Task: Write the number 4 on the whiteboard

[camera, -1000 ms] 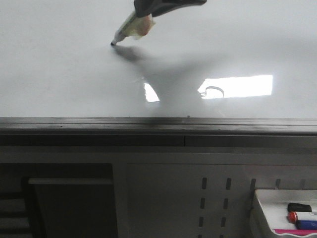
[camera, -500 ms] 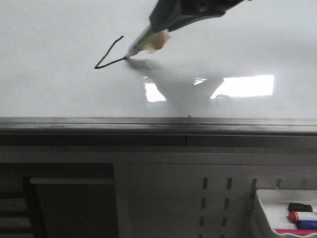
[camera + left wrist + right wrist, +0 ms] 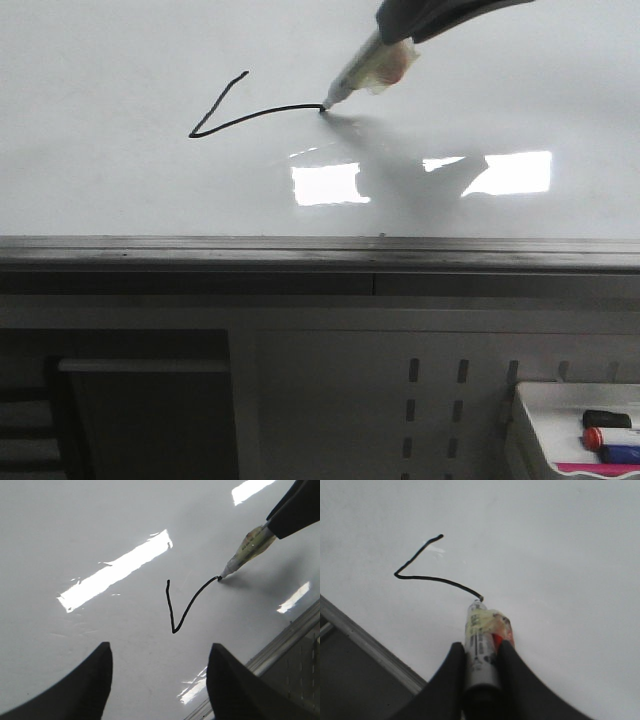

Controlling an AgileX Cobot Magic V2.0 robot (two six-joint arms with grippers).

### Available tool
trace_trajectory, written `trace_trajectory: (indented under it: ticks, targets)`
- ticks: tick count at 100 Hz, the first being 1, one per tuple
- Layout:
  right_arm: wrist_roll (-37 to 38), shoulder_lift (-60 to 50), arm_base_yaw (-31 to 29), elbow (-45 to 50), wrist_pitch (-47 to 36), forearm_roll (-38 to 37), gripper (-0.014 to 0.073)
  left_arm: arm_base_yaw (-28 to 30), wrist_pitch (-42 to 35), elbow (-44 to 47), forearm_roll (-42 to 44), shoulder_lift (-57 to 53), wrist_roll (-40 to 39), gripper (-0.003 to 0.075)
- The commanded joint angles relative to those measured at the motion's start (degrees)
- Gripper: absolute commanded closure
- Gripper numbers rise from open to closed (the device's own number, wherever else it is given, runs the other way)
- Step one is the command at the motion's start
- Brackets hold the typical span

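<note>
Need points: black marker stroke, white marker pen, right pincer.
Black hand-drawn stroke point(image 3: 262, 113), front view, middle of the long line.
White marker pen point(image 3: 481, 652), right wrist view, barrel.
Right pincer point(image 3: 481, 655), right wrist view, between fingertips.

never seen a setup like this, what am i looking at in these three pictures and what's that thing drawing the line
This is a two-armed robot working at a whiteboard, seen by three cameras at the same moment.

The front view looks forward over the board, with its grey rail nearer the camera. At the lower right corner sits a small tray of coloured markers.

The other two pictures come from cameras on each wrist. The right gripper has its jaws closed on a marker pen, whose tip touches the board at the end of a black line. That line is an unfinished number 4: a slanted stroke and a crossbar, with no upright stroke yet.

The left gripper holds nothing; its jaws are apart above the board, and its camera looks down at the drawing.
</note>
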Motion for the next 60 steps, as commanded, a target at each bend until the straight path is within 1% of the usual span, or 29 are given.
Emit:
trace_trajectory:
  ticks: [1,17,38,44,52,60]
  targets:
    - [-0.4,-0.6,0.6,-4.3,-3.7,-1.0,0.0658,0.1,-4.7,-1.6,-0.5,-0.2,-0.6,0.0344]
    - [-0.4,2.1,0.5,-6.2,-7.3,-1.0,0.0658,0.1,-4.7,-1.6,-0.5,-0.2,-0.6,0.0344]
    - [-0.4,3.9,0.5,-6.9,-9.0,-1.0,0.0658,0.1,-4.7,-1.6,-0.4,-0.2,-0.6,0.0344]
    - [-0.4,4.1,0.5,-6.9,-7.7,-1.0,0.0658,0.1,-4.7,-1.6,-0.4,-0.2,-0.6,0.0344]
    - [-0.4,4.2,0.6,-6.5,-3.4,-0.3,0.0658,0.1,-4.7,-1.6,-0.4,-0.2,-0.6,0.0344]
    - [-0.4,4.2,2.0,-5.0,0.0,0.3,0.0658,0.1,-4.7,-1.6,0.0,-0.2,-0.6,0.0344]
